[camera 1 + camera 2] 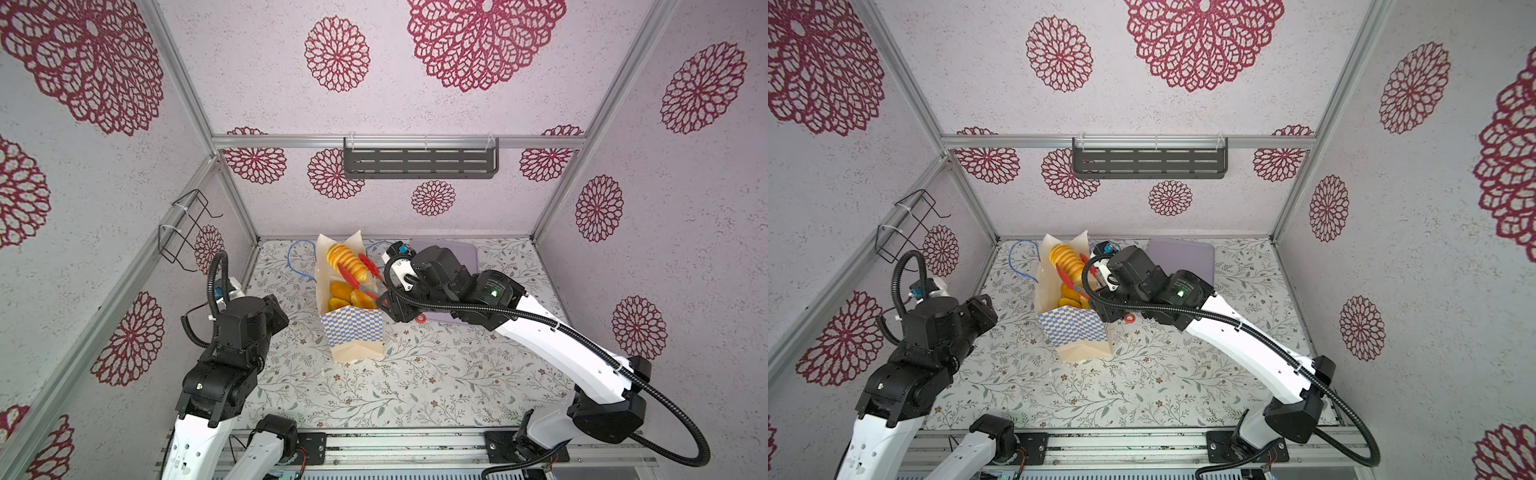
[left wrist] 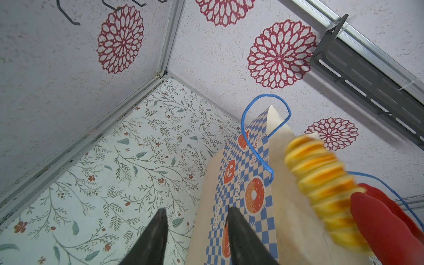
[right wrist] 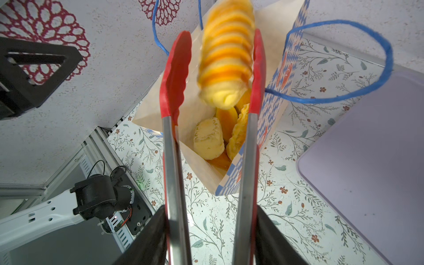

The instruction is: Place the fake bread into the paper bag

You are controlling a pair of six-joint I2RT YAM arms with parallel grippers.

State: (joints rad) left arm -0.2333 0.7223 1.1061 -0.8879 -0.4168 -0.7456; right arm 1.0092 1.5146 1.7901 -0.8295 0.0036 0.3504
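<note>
Both arms sit close to the paper bag (image 1: 353,328), which stands upright on the floral table (image 1: 415,386) with its mouth wide, just beside the lilac tray (image 3: 367,160). My right gripper (image 3: 210,229) is clamped on the handles of the red tongs (image 3: 175,91). The tongs stand part-open over the bag mouth: one blade shows a clear gap from the long ridged roll (image 3: 227,57), the other lies against it. The roll is blurred, so I cannot tell whether it is pinched or dropping.

To release well, I would hold the wrist centred over the opening and let the blades spread gently. Then I would lift straight up, so that nothing snags a blue cord handle (image 3: 388,57) or tips the paper wall.

My left gripper (image 2: 197,229) is parted with nothing between its fingers, just beside the bag's checkered side. I judge it well placed to steady the bag if it leans. Several smaller buns (image 3: 208,137) lie inside near the bottom, so the roll may end up propped on them.
</note>
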